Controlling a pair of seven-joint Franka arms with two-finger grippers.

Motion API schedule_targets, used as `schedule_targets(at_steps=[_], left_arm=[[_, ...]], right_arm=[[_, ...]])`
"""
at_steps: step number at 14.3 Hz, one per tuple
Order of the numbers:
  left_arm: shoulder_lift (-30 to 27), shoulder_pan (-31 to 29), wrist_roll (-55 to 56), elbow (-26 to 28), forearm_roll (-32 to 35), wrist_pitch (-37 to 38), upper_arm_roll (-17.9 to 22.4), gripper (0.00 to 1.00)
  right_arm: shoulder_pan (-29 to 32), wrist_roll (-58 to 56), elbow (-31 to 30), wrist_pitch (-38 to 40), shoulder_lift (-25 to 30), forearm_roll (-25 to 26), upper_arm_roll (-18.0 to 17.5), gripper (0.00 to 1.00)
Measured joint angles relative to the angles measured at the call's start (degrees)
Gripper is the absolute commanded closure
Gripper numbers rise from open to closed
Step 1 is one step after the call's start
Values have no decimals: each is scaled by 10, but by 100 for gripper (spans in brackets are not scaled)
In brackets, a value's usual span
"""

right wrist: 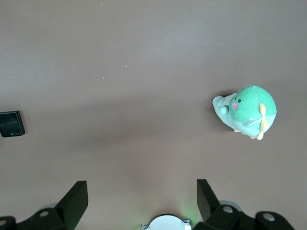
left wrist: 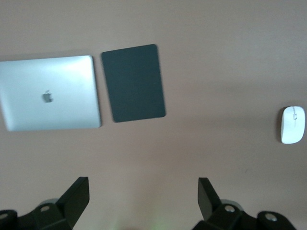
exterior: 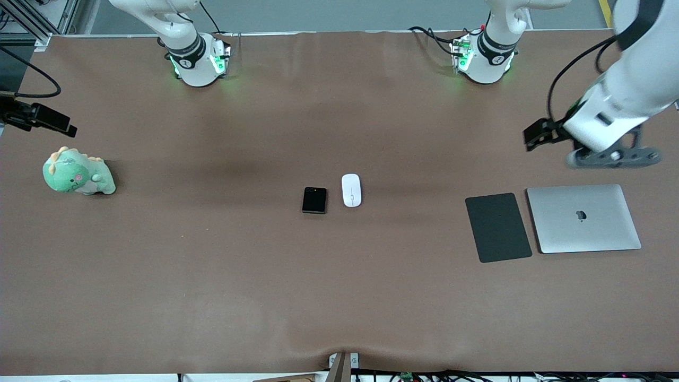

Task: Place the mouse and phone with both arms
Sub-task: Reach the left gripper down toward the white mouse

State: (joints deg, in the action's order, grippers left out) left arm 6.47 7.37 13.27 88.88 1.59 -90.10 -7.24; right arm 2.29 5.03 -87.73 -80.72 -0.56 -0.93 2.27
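Here both grippers, left gripper [left wrist: 141,199] and right gripper [right wrist: 141,201], are wide open and hold nothing. The white mouse [exterior: 351,190] lies beside the black phone [exterior: 314,200].

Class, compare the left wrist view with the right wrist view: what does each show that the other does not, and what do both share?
Only the left wrist view shows the small white oval mouse, the flat dark-grey rectangular pad and the closed silver laptop. Only the right wrist view shows the small black rounded-corner phone and the green plush dinosaur toy. Both show the brown table covering and their own open gripper: left gripper, right gripper.
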Motion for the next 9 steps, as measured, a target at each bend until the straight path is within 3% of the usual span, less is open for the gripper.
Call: schedule_targets(at_steps=[3,9], left_arm=[[48,26,86,0,0,-39,-26,0],[125,112,206,20,0,-146,-33,0]], right_arm=[[0,0,0,0,-4,0,1,0],[1,0,7,-5,-22,-5,1,0]])
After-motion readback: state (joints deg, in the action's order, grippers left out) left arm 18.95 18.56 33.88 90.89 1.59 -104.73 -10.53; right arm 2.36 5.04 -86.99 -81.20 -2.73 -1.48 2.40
